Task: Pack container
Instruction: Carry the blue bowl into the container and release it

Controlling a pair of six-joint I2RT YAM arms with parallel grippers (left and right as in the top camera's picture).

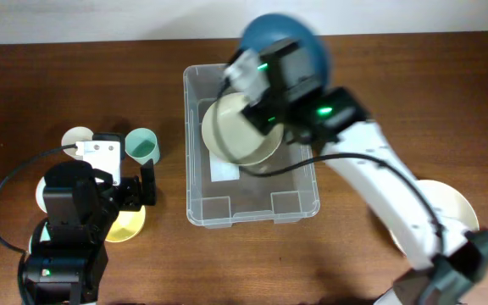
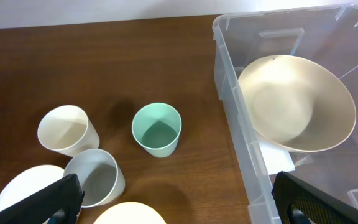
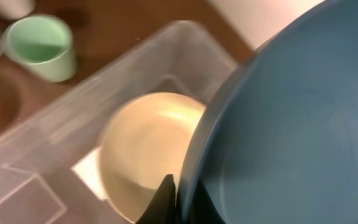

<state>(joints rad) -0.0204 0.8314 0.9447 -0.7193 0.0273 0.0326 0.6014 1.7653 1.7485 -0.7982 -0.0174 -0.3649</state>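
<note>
Packing is under way. The container (image 1: 191, 161) sits in the middle of the table (image 1: 396, 102), long side running away from the robot, with 1 beige bowl (image 1: 235, 135) already inside, leaning tilted toward its far end over the white label.

The right claw (image 3: 176, 202) is pinched tight on the rim of a blue bowl (image 1: 299, 38), which it holds on edge above the far end of the container, just over the beige bowl. The left claw (image 2: 176, 198) stands spread as wide as it goes and has hold of nothing; it hangs over the cups beside the container's left wall: a green cup (image 2: 157, 129), a cream cup (image 2: 67, 129) and a grey cup (image 2: 95, 177).

The container looks light for its size: thin, clear plastic with smooth walls that would likely flex a little and slip under a narrow pinch. It probably slides on the wood if a bowl knocks its wall, so the blue bowl wants lowering inside the rim, not against it. If it needs steadying, the thicker rolled rim or 1 of the moulded notches seems the best place to grip.
</note>
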